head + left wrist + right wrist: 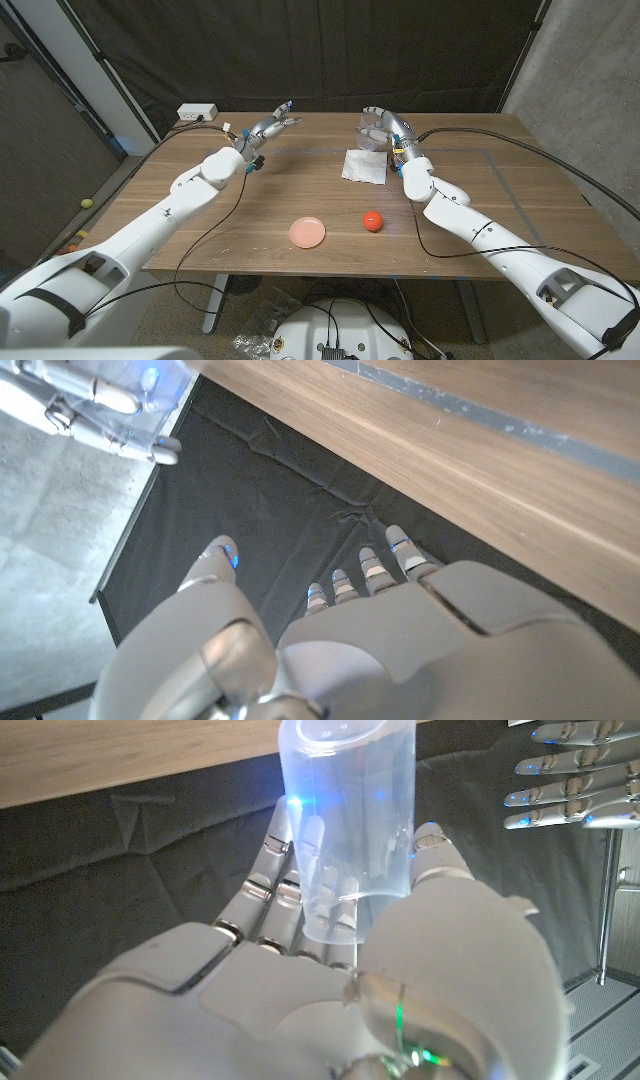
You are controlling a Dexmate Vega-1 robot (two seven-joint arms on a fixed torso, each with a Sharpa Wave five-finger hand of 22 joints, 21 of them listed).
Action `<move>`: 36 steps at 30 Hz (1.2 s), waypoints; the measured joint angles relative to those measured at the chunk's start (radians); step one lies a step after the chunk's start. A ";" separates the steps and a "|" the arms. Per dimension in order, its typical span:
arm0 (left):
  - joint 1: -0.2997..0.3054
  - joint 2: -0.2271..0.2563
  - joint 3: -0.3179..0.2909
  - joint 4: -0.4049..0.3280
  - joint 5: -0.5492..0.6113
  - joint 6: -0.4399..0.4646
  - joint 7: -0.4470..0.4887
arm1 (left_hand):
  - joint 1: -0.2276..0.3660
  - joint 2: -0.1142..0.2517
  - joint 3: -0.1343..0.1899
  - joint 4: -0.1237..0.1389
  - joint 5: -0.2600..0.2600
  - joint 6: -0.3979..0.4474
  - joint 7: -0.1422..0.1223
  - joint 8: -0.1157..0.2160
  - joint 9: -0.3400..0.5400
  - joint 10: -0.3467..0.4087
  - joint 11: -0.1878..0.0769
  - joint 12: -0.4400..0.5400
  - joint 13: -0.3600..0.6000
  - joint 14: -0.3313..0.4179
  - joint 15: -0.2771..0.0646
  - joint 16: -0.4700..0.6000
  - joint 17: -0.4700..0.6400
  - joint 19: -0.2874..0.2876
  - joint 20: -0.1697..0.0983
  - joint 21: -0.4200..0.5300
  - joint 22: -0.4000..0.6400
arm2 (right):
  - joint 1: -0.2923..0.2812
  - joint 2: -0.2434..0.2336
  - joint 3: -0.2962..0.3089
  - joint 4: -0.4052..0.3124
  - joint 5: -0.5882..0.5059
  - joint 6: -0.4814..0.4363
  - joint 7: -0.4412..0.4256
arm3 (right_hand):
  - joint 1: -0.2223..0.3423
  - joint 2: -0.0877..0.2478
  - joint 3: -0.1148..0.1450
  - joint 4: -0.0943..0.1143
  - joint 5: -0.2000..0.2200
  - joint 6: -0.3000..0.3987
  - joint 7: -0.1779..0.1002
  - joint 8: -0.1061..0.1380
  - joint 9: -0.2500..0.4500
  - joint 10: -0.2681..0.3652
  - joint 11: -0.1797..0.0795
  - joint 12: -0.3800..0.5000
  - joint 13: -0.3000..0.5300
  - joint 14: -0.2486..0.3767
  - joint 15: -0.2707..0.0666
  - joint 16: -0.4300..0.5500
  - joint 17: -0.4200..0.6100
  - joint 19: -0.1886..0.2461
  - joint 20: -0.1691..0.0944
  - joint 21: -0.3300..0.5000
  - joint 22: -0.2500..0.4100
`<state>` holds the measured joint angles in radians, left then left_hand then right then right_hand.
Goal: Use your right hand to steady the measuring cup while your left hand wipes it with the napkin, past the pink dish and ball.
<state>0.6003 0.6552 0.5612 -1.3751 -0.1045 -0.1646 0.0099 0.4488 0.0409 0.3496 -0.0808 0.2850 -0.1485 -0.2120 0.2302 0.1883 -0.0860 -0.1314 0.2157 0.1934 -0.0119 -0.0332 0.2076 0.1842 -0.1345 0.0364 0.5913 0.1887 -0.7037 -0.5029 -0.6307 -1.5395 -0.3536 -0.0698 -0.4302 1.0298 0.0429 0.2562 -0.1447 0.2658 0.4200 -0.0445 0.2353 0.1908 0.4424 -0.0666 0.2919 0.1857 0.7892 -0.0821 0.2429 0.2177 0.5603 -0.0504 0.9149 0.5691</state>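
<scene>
My right hand grips a clear plastic measuring cup at the far side of the table; in the right wrist view the cup stands between the fingers and thumb of that hand. The white napkin lies on the wood just in front of the cup, with nothing touching it. My left hand hovers near the table's far edge, left of the cup, fingers apart and holding nothing; the left wrist view shows the hand the same way. The pink dish and red ball sit near the front edge.
A white power strip sits at the table's far left corner, and a black cable runs along the left arm. Black cables cross the right side of the table. A dark curtain hangs behind the far edge.
</scene>
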 measured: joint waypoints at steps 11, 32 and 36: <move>-0.083 0.011 0.070 -0.024 0.178 0.048 -0.031 | 0.082 -0.037 -0.003 -0.055 -0.022 0.109 0.002 0.035 0.005 0.089 -0.002 0.017 0.000 0.075 -0.004 0.015 0.005 0.065 0.002 0.013 0.000 | -0.038 -0.030 0.022 -0.065 0.000 0.016 -0.047 | 0.005 -0.005 0.000 0.000 -0.008 0.007 0.004 -0.007 0.003 0.006 -0.002 -0.004 0.000 0.016 0.002 -0.003 0.000 0.000 0.000 0.025 0.010; -0.254 -0.034 0.218 0.003 0.413 0.034 -0.134 | 0.190 -0.128 -0.027 -0.086 0.004 0.188 0.000 0.041 0.002 0.184 0.008 0.025 0.000 0.150 -0.004 0.023 0.005 0.129 0.023 0.020 0.000 | -0.078 -0.062 0.046 -0.126 -0.007 0.039 -0.122 | 0.016 -0.016 -0.001 0.001 -0.016 0.018 0.000 -0.008 0.002 0.016 -0.002 -0.011 0.000 0.028 0.000 -0.009 0.000 -0.004 0.000 0.062 0.026; -0.276 -0.046 0.240 0.015 0.447 0.017 -0.159 | 0.203 -0.130 -0.028 -0.088 0.012 0.188 0.000 0.041 0.002 0.190 0.014 0.025 0.000 0.156 -0.008 0.023 0.004 0.138 0.025 0.020 0.000 | -0.085 -0.067 0.049 -0.134 -0.008 0.044 -0.136 | 0.020 -0.020 -0.001 0.001 -0.023 0.018 0.000 -0.014 0.002 0.016 -0.002 -0.015 0.000 0.028 0.000 -0.011 0.000 -0.010 -0.001 0.076 0.031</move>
<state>0.3240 0.6089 0.8011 -1.3603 0.3428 -0.1474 -0.1491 0.6520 -0.0895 0.3216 -0.1685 0.2968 0.0397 -0.2124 0.2708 0.1905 0.1038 -0.1178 0.2410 0.1933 0.1446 -0.0409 0.2308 0.1887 0.0038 0.0609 0.6116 0.1885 -0.7885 -0.5696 -0.5814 -1.6737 -0.3617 -0.0259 -0.5660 1.0495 0.0232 0.2547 -0.1432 0.2426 0.4378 -0.0445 0.2216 0.1931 0.4588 -0.0687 0.2769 0.1858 0.8176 -0.0825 0.2321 0.2178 0.5507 -0.0518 0.9905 0.6005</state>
